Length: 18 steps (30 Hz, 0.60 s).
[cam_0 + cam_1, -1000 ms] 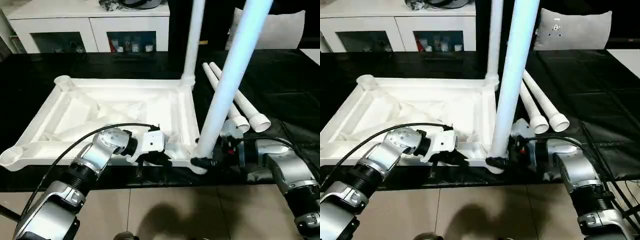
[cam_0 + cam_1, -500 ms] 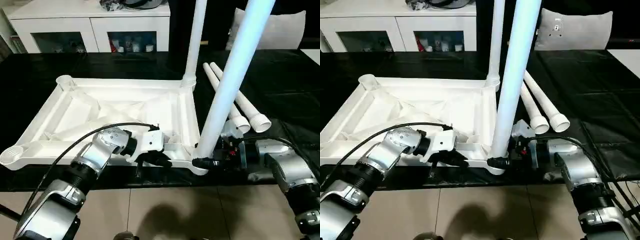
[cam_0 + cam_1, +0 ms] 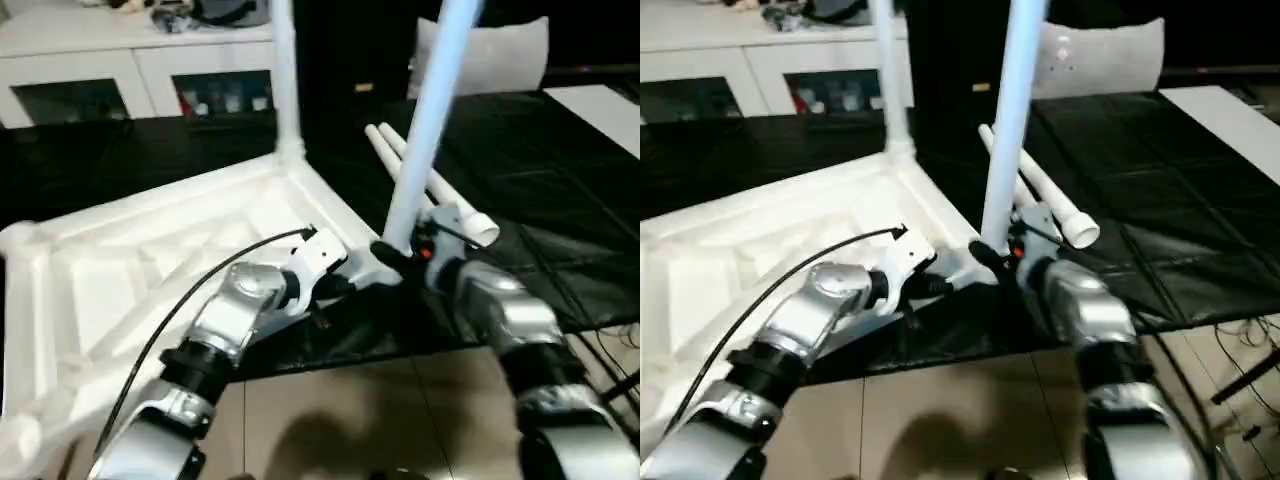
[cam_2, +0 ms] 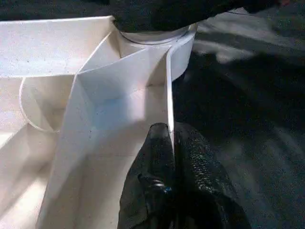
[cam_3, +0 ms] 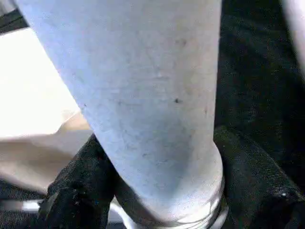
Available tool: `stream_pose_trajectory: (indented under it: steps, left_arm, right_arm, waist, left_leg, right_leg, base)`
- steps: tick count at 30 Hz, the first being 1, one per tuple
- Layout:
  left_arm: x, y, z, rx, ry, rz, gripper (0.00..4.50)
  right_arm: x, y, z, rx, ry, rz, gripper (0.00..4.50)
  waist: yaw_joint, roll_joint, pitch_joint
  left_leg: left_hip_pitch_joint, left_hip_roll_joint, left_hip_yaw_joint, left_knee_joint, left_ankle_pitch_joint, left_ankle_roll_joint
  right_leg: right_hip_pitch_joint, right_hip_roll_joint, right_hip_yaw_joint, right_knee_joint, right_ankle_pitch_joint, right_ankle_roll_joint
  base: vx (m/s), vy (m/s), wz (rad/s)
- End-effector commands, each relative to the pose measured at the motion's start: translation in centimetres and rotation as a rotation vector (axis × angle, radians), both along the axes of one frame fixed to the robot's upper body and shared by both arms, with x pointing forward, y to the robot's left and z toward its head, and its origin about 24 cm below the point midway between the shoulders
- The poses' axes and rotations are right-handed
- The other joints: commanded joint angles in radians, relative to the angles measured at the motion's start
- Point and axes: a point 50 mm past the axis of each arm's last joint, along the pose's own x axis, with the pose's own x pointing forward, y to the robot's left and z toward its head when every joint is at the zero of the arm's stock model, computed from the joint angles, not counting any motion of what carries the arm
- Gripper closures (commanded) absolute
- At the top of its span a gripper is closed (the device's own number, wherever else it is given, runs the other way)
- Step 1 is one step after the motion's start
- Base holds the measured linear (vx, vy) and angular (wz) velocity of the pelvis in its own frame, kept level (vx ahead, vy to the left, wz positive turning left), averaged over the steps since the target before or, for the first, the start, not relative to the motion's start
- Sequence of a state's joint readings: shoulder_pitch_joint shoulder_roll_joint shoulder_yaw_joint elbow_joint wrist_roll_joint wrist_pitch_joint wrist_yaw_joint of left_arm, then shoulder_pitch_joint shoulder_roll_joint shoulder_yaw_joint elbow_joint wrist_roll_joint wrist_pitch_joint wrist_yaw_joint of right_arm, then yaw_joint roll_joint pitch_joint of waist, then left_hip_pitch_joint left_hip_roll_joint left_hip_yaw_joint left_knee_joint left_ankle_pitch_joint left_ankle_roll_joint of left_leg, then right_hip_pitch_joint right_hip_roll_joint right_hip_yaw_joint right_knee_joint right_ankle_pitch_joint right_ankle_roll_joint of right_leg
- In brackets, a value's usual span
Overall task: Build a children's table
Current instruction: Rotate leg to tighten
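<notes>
Left end effector pinches rim of white plastic ribbed tabletop; right end effector clamps base of upright white tapered tube leg at corner socket.

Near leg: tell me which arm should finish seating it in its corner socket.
Right. The right gripper already clasps the near leg at its base, while the left gripper pinches the tabletop rim.
</notes>
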<state>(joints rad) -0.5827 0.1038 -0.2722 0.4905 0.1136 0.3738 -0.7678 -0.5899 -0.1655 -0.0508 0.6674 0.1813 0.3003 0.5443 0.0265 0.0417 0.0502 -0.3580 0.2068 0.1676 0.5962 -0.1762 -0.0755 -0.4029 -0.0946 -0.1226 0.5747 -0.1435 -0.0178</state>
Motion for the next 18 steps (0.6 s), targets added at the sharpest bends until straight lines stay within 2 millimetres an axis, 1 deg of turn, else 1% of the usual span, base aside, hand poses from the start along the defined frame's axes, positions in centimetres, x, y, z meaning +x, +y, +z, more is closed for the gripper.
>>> stream_pose_trajectory:
  steps: [1,3,4,5,7,8,10,11,13,14,15,16,17,18]
  left_arm:
    - [-0.3,-3.0,2.6,-0.108,-0.097,-0.093,4.50]
    - [-0.3,-2.9,2.6,-0.099,-0.102,-0.093,4.50]
    - [-0.3,-2.8,2.6,-0.091,-0.107,-0.094,4.50]
    - [-0.1,-2.2,2.4,-0.057,-0.121,-0.092,4.50]
    - [0.2,-1.5,2.2,-0.016,-0.140,-0.093,4.50]
    - [0.4,-1.1,2.2,-0.001,-0.151,-0.095,4.50]
    - [0.5,-0.8,2.1,0.011,-0.161,-0.100,4.50]
    - [0.8,-0.4,2.1,0.033,-0.178,-0.104,4.50]
    - [1.1,0.1,2.0,0.064,-0.204,-0.113,4.50]
    - [1.3,0.3,2.0,0.082,-0.224,-0.121,4.50]
    - [1.3,0.4,2.0,0.084,-0.225,-0.122,4.50]
    - [1.4,0.4,2.0,0.088,-0.230,-0.123,4.50]
    - [1.7,0.8,1.9,0.119,-0.267,-0.133,4.50]
    - [1.9,1.0,1.9,0.139,-0.298,-0.142,4.50]
  right_arm:
    - [-0.5,1.4,-1.2,0.057,0.064,0.012,1.10]
    - [-0.5,1.4,-1.1,0.061,0.059,0.016,1.00]
    - [-0.5,1.4,-1.1,0.064,0.055,0.019,0.88]
    - [-0.7,1.2,-0.9,0.051,0.035,0.038,0.75]
    - [-1.0,1.0,-0.8,0.066,0.022,0.059,0.62]
    - [-1.2,0.7,-0.6,0.054,0.008,0.065,0.55]
    - [-1.4,0.4,-0.6,0.032,-0.007,0.063,0.31]
    - [-1.7,-0.2,-0.5,-0.002,-0.028,0.048,0.17]
    - [-2.2,-0.8,-0.3,-0.029,-0.061,0.035,0.10]
    - [-2.4,-1.1,-0.2,-0.032,-0.075,0.026,0.04]
    - [-2.5,-1.1,-0.2,-0.032,-0.076,0.026,0.04]
    - [-2.5,-1.2,-0.1,-0.034,-0.082,0.024,0.04]
    - [-3.1,-1.7,0.1,-0.047,-0.112,0.009,0.04]
    - [-3.6,-2.1,0.3,-0.053,-0.135,-0.003,0.04]
  waist:
    - [0.001,-0.016,-0.060]
    - [0.002,-0.016,-0.062]
    - [0.007,-0.015,-0.065]
    - [0.014,-0.008,-0.068]
    - [0.015,-0.011,-0.069]
    - [0.020,-0.014,-0.070]
    - [0.023,-0.014,-0.070]
    - [0.026,-0.013,-0.069]
    - [0.033,-0.014,-0.068]
    - [0.036,-0.014,-0.070]
    - [0.038,-0.016,-0.069]
    - [0.039,-0.015,-0.070]
    - [0.039,-0.016,-0.069]
    - [0.041,-0.016,-0.070]
  left_leg:
    - [0.007,-0.002,-0.005,-0.063,-0.347,0.046]
    - [0.006,0.002,-0.005,-0.066,-0.342,0.055]
    - [0.005,0.007,-0.006,-0.069,-0.328,0.057]
    - [0.001,0.012,-0.005,-0.072,-0.292,0.062]
    - [-0.003,0.013,-0.003,-0.073,-0.283,0.067]
    - [-0.006,0.014,-0.002,-0.072,-0.259,0.072]
    - [-0.006,0.013,-0.001,-0.071,-0.249,0.074]
    - [-0.006,0.012,0.000,-0.071,-0.242,0.073]
    - [-0.005,0.011,0.001,-0.072,-0.238,0.070]
    - [-0.005,0.012,0.001,-0.073,-0.231,0.066]
    - [-0.005,0.012,0.001,-0.074,-0.227,0.064]
    - [-0.005,0.013,0.000,-0.074,-0.225,0.063]
    - [-0.007,0.013,0.000,-0.075,-0.223,0.064]
    - [-0.005,0.013,0.000,-0.075,-0.225,0.061]
  right_leg:
    - [0.039,-0.050,0.018,-0.117,-0.625,-0.043]
    - [0.039,-0.048,0.023,-0.113,-0.591,-0.056]
    - [0.040,-0.049,0.028,-0.107,-0.552,-0.073]
    - [0.043,-0.050,0.036,-0.093,-0.473,-0.107]
    - [0.046,-0.048,0.039,-0.090,-0.433,-0.117]
    - [0.049,-0.049,0.043,-0.083,-0.386,-0.134]
    - [0.050,-0.050,0.044,-0.080,-0.378,-0.140]
    - [0.051,-0.051,0.044,-0.082,-0.390,-0.134]
    - [0.050,-0.051,0.045,-0.087,-0.414,-0.113]
    - [0.051,-0.053,0.046,-0.084,-0.416,-0.110]
    - [0.051,-0.051,0.046,-0.085,-0.417,-0.102]
    - [0.051,-0.052,0.047,-0.083,-0.412,-0.104]
    - [0.051,-0.050,0.046,-0.085,-0.407,-0.102]
    - [0.050,-0.050,0.048,-0.084,-0.404,-0.093]
  base:
    - [0.000,0.000,0.00]
    - [0.000,0.000,0.00]
    - [0.000,0.000,0.00]
    - [0.000,0.000,0.00]
    - [0.000,0.000,0.00]
    - [0.000,0.000,0.00]
    - [0.000,0.000,0.00]
    - [0.000,0.000,0.00]
    - [0.000,0.000,0.00]
    - [0.000,0.000,0.00]
    - [0.000,0.000,0.00]
    - [0.000,0.000,0.00]
    - [0.000,0.000,0.00]
    - [0.000,0.000,0.00]
